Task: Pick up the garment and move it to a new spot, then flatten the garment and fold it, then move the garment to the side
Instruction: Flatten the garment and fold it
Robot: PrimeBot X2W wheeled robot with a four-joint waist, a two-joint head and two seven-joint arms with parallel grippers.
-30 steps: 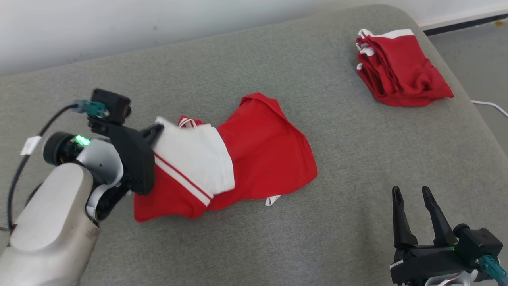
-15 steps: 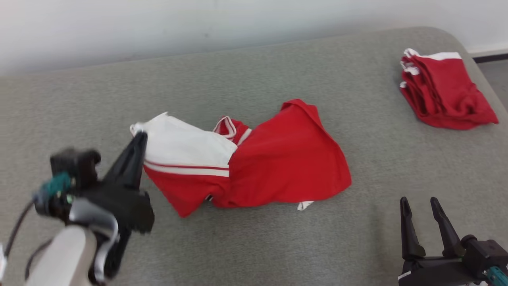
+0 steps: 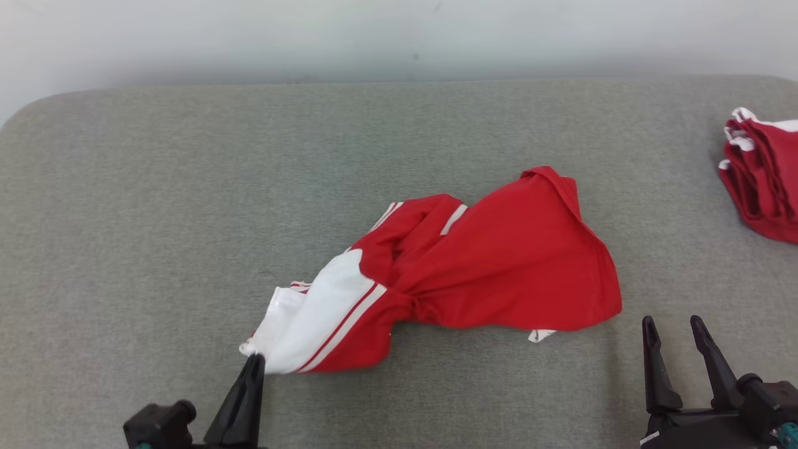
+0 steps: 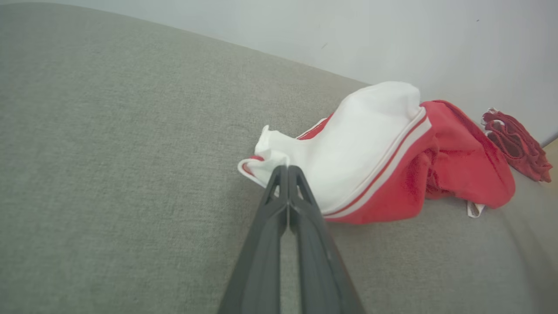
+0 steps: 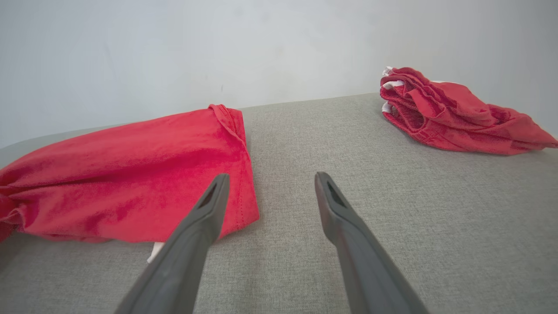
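Note:
A red garment [image 3: 499,268] with a white, red-striped part lies crumpled and drawn out in the middle of the grey padded surface [image 3: 156,206]. My left gripper [image 3: 255,360] is at the near left, shut on the garment's white corner. In the left wrist view the fingers [image 4: 279,218] lie pressed together, their tips at the white hem of the garment [image 4: 370,144]. My right gripper [image 3: 672,321] stands open at the near right, just off the garment's red hem. The right wrist view has that gripper [image 5: 270,176] with nothing in it, beside the garment [image 5: 130,174].
A folded pile of red cloth [image 3: 764,181] sits at the far right edge of the surface; this pile [image 5: 449,113] is beyond my right gripper. A pale wall [image 3: 399,37] runs behind. Bare grey surface spreads to the left and front.
The head camera has swung, shifting the whole picture. My left gripper has pulled back toward me with the white corner, dragging that end of the garment nearer and stretching it out. The right gripper stayed open.

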